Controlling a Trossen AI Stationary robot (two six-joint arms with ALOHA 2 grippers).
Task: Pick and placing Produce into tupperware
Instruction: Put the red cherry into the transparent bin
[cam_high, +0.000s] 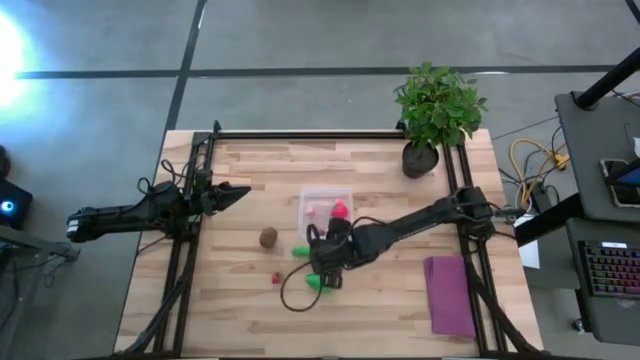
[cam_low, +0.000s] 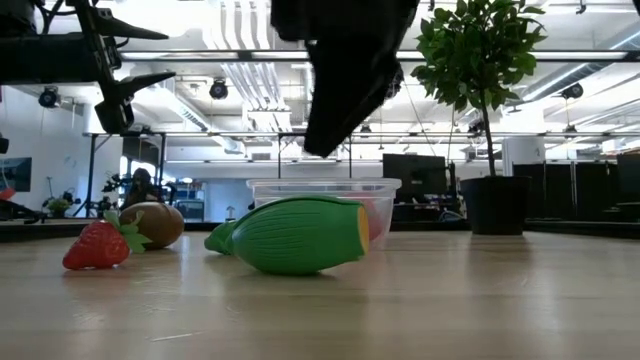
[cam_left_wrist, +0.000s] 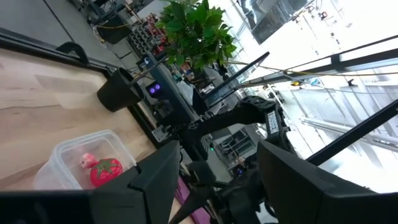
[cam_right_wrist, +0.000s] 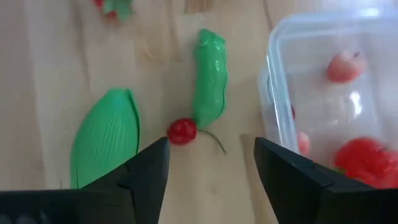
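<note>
The clear tupperware (cam_high: 325, 205) stands mid-table and holds a red tomato-like ball (cam_left_wrist: 104, 172) and pink berries (cam_right_wrist: 343, 66). On the wood near it lie a brown kiwi (cam_high: 268, 237), a strawberry (cam_low: 98, 245), a smooth green pod (cam_right_wrist: 210, 78), a ribbed green piece (cam_right_wrist: 106, 137) and a tiny red cherry (cam_right_wrist: 182, 130). My right gripper (cam_right_wrist: 211, 174) hovers open above the cherry and pod, beside the tupperware's near-left corner. My left gripper (cam_high: 238, 192) waits open and raised near the table's left edge.
A potted plant (cam_high: 437, 110) stands at the far right corner. A purple cloth (cam_high: 448, 295) lies flat near the right edge. Black frame rails run along both table sides. Bare wood lies toward the near edge and between the kiwi and my left gripper.
</note>
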